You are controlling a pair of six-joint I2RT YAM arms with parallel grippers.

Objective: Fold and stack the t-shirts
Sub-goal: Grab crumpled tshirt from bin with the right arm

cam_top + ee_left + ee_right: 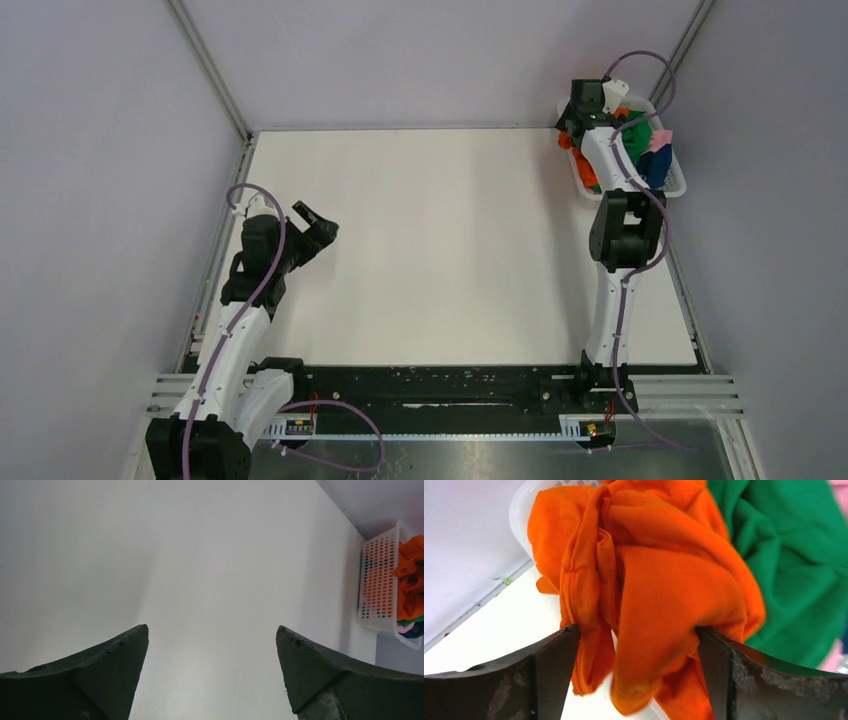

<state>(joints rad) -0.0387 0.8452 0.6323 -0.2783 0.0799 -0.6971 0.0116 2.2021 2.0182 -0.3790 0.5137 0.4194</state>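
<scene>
Two arms stand at the near edge of a white counter (450,260), and crumpled shirts in four colours lie in a white mesh basket (683,187) at its far right corner, close to the wall. None of the shirts is folded or laid on the counter yet.

The left pincer (212,627) hangs over the left side of the counter, well apart from the basket. Its fingers (110,675) are spread wide, and the plain white surface shows between them.

The right arm reaches out to the basket. The right pincer (636,628) is spread wide as well, with its fingers either side of a bunch of the orange shirt (664,580). The cloth fills the gap and touches both fingertips, but the jaws stand about as far apart as those on the left, so they are not pressed on it. This bunch hangs over the basket's rim on the side that faces the counter's middle.

The green shirt (804,565) lies just beside the orange one, deeper in the basket. In the top view the pink shirt (661,152) rests against the green near the far side wall, and the navy shirt (656,172) lies below it, at the basket's near end.
</scene>
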